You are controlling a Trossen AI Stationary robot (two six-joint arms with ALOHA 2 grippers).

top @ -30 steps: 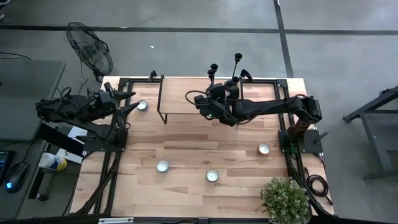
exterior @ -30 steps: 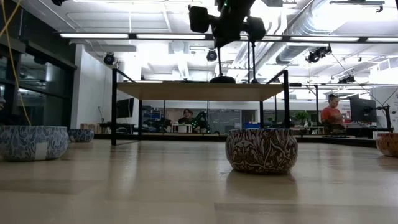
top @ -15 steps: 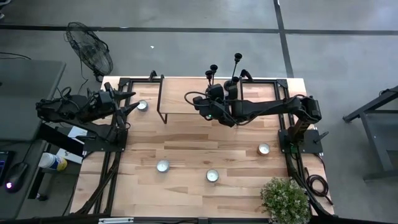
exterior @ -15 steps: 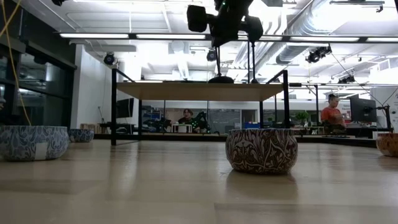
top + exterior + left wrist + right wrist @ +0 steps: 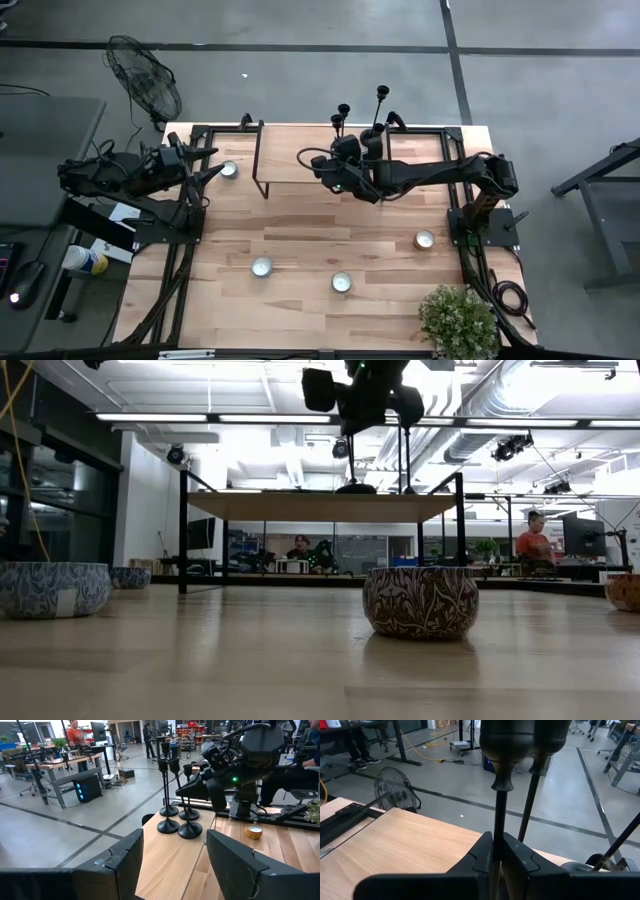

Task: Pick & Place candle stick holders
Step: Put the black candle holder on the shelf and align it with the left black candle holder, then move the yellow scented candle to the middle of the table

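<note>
Grey concrete floor with dark seams surrounds a light wooden table filling the centre and lower half of the high view. A raised wooden shelf on a black metal frame sits at the table's upper centre. A black floor fan stands off the table at upper left; a green potted plant sits at lower right.

The left arm is parked at the left edge, left gripper partly open and empty, next to one small patterned tealight bowl.

The right arm reaches in from the right to the shelf's right end. The right gripper has its dark fingers pinched close around the thin stem of one matte black metal candle stick holder; the gap is barely wider than the stem.

The set of black candle stick holders stands clustered upright on the shelf's right end, round bases touching or just beside each other, heights differing.

Three more tealight bowls lie spread across the lower table, well apart.
</note>
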